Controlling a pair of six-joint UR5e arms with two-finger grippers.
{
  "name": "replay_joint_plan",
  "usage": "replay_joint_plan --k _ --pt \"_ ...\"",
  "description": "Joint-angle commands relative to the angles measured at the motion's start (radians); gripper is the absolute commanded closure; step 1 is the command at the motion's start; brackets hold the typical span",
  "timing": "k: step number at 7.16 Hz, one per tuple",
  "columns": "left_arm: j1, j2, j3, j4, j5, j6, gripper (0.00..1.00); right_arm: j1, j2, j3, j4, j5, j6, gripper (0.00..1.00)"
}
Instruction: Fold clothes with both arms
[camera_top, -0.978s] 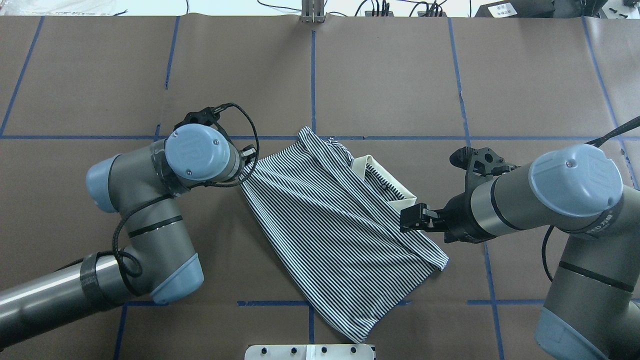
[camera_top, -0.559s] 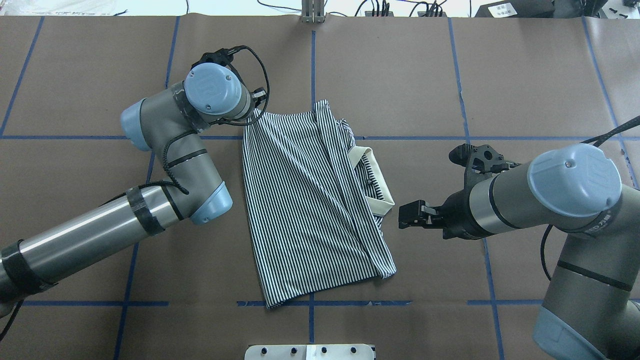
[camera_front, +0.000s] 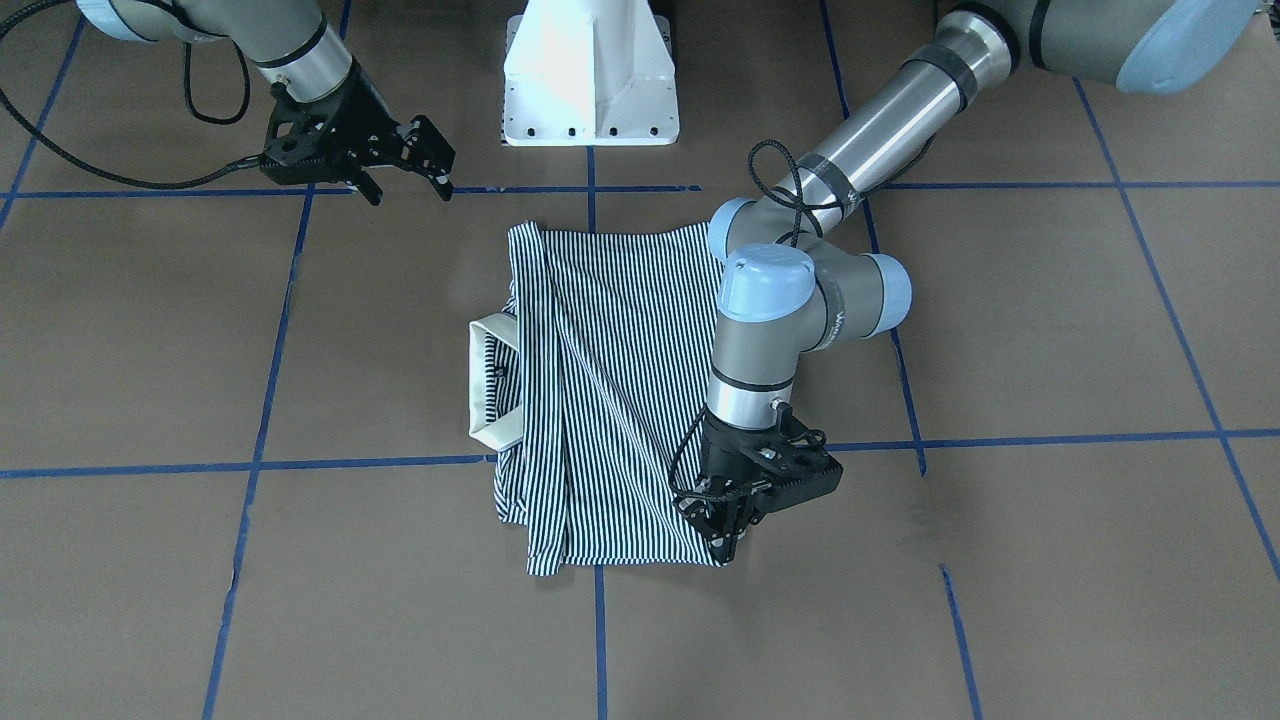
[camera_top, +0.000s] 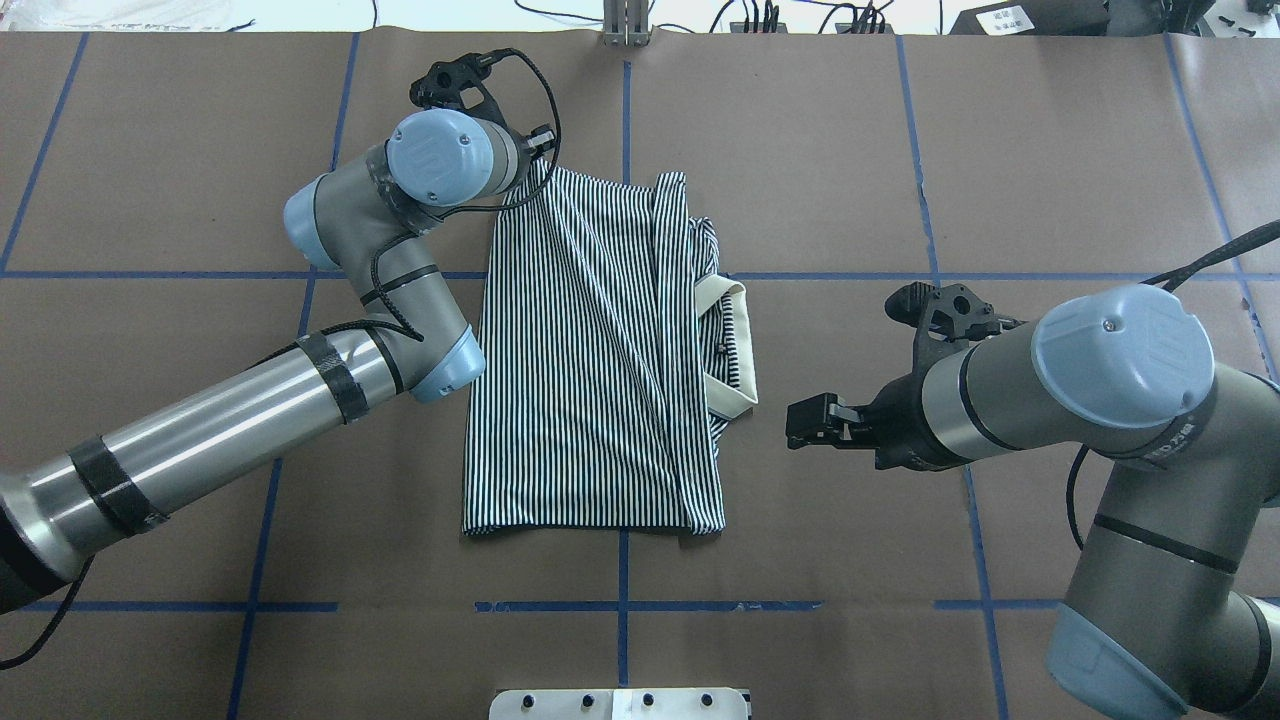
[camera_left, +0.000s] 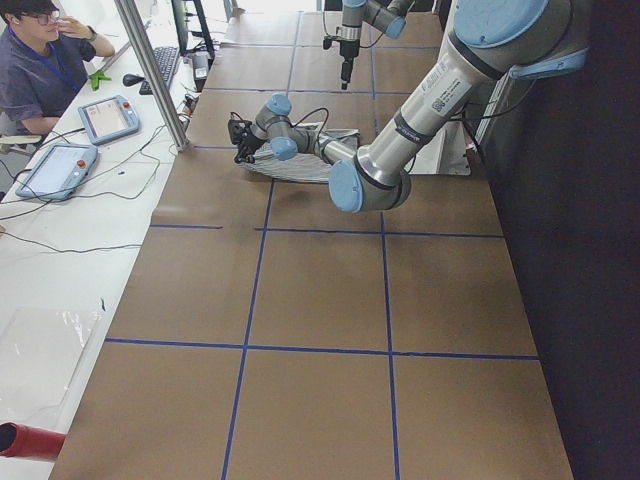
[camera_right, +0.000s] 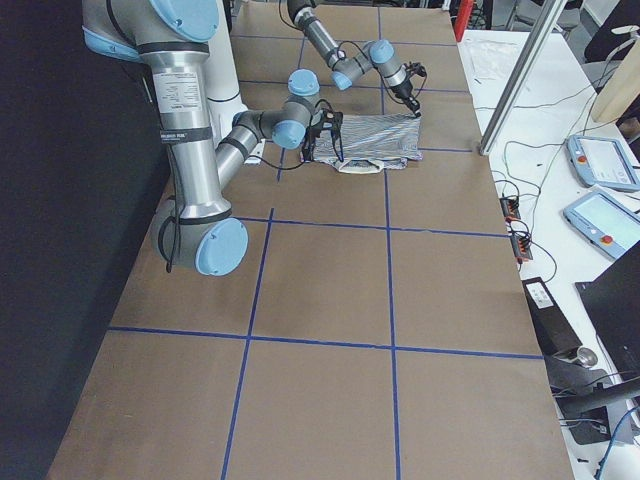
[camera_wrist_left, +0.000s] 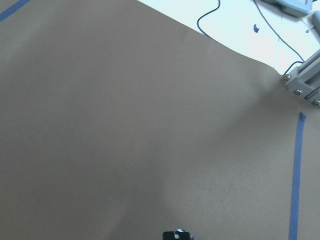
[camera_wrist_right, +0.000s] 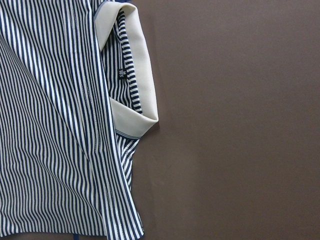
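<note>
The left pincer (camera_front: 728, 535) clenched a corner of the polo shirt (camera_top: 580, 380); the right pincer (camera_top: 795, 425) (jaws spread) hung apart, collar (camera_top: 740, 340) facing it.

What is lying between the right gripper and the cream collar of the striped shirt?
Nothing: only bare brown table paper separates the right gripper from the cream collar, as the overhead view shows; the right wrist view agrees.

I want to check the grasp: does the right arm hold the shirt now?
No: overhead, the jaws of the right arm stand apart from the shirt, with bare table between.
</note>
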Motion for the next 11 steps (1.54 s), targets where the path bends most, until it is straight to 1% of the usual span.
replay_joint_plan --k 1,2,3,4,5,6,7,8,9,11 --pt "-0.003 -0.002 0.028 -0.020 0.000 0.056 0.00 -0.007 0.014 -0.008 -0.003 -0.028 0.000 0.00" --pt "-0.015 -0.011 0.028 -0.037 -0.010 0.061 0.00 -0.018 0.052 -0.030 -0.012 -0.048 0.000 0.00" --pt "-0.054 -0.023 0.019 -0.037 -0.073 0.064 0.00 -0.035 0.077 -0.053 -0.014 -0.092 -0.010 0.00" --pt "-0.094 -0.017 -0.007 -0.019 -0.214 0.114 0.00 -0.046 0.109 -0.076 -0.041 -0.114 -0.064 0.00" --pt "-0.102 0.026 -0.082 0.051 -0.255 0.139 0.00 -0.059 0.177 -0.091 -0.155 -0.142 -0.168 0.00" --pt "-0.104 0.107 -0.235 0.165 -0.257 0.208 0.00 -0.075 0.256 -0.123 -0.246 -0.163 -0.254 0.00" --pt "-0.104 0.205 -0.441 0.330 -0.258 0.304 0.00 -0.078 0.335 -0.198 -0.293 -0.165 -0.278 0.00" --pt "-0.104 0.274 -0.591 0.427 -0.258 0.341 0.00 -0.079 0.403 -0.287 -0.299 -0.165 -0.281 0.00" --pt "-0.104 0.305 -0.642 0.452 -0.260 0.346 0.00 -0.081 0.449 -0.359 -0.301 -0.172 -0.292 0.00" --pt "-0.104 0.311 -0.644 0.451 -0.261 0.346 0.00 -0.089 0.557 -0.471 -0.411 -0.176 -0.322 0.00"
